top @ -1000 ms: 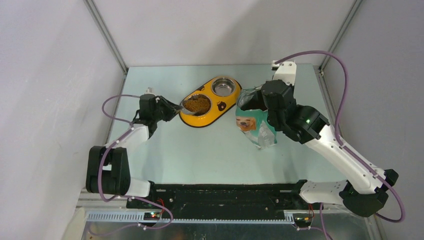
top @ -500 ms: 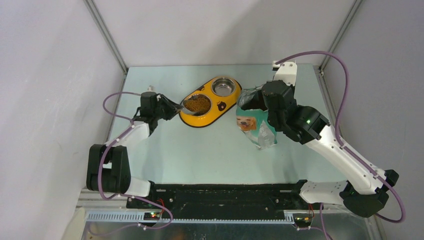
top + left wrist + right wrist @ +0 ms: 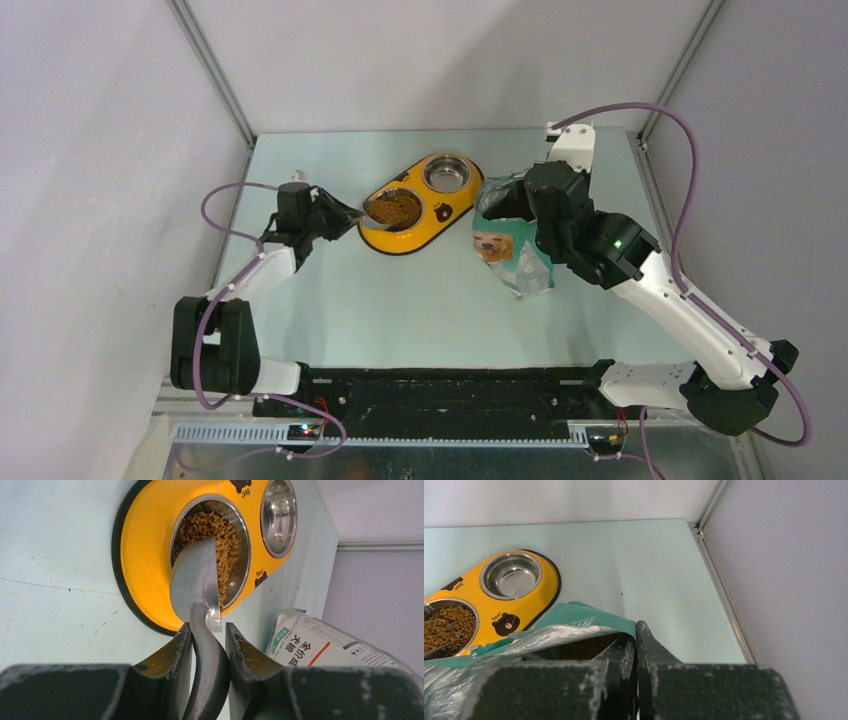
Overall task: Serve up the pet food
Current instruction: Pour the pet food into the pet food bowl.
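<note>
Brown kibble point(image 3: 225, 540) fills the near bowl of the yellow double-bowl feeder point(image 3: 440, 211); it also shows in the top view point(image 3: 398, 209). My left gripper point(image 3: 207, 632) is shut on the dark handle of the grey metal scoop point(image 3: 195, 580), whose tipped blade rests over that bowl. The far steel bowl point(image 3: 279, 511) holds nothing. My right gripper point(image 3: 636, 630) is shut on the rim of the open teal-and-white bag point(image 3: 574, 625), holding it upright; dark kibble shows inside the bag point(image 3: 584, 647).
The feeder lies at the table's middle back, with the bag point(image 3: 505, 245) just to its right. The enclosure's walls and metal frame posts point(image 3: 215, 75) close in the table's back and sides.
My left arm has barely moved, keeping the scoop over the near bowl. The right arm and the bag have not moved.
</note>
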